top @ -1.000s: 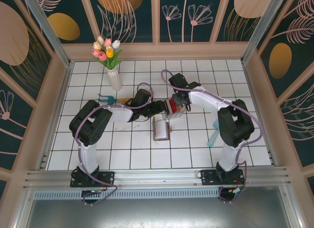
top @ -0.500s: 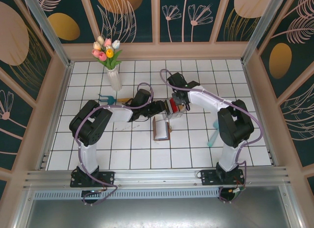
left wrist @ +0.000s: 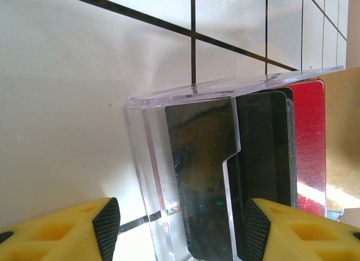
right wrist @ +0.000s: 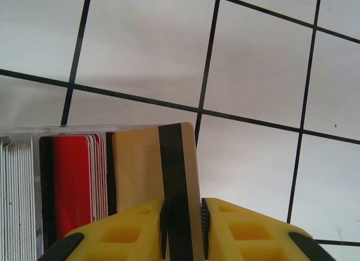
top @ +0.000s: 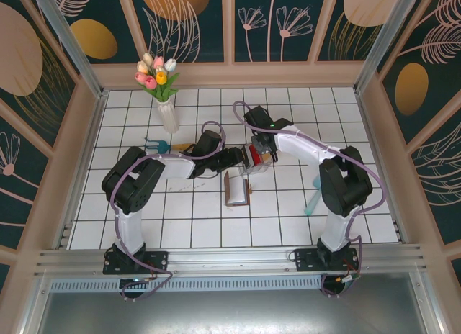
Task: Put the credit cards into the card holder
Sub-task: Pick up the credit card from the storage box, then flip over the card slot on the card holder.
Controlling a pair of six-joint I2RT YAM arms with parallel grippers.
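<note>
The right gripper (right wrist: pixel 183 216) is closing on the tan card (right wrist: pixel 138 165) by its edge (light, stiff, probably slippery, so it wants a square grip) while the left gripper (left wrist: pixel 180 227) sits open at the clear rack (left wrist: pixel 152 160).

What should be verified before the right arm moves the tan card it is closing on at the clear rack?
1. Right gripper closed on the tan card: not yet, still closing.
2. Single card in that grip: cannot tell yet; the red card stands in the clear rack.
3. Left gripper steadying the rack: cannot tell; it straddles the rack, contact unclear.
4. Card holder open: ok, it appears to lie open near the rack.
5. Its card slot reachable: cannot tell, too small in the top view.
</note>
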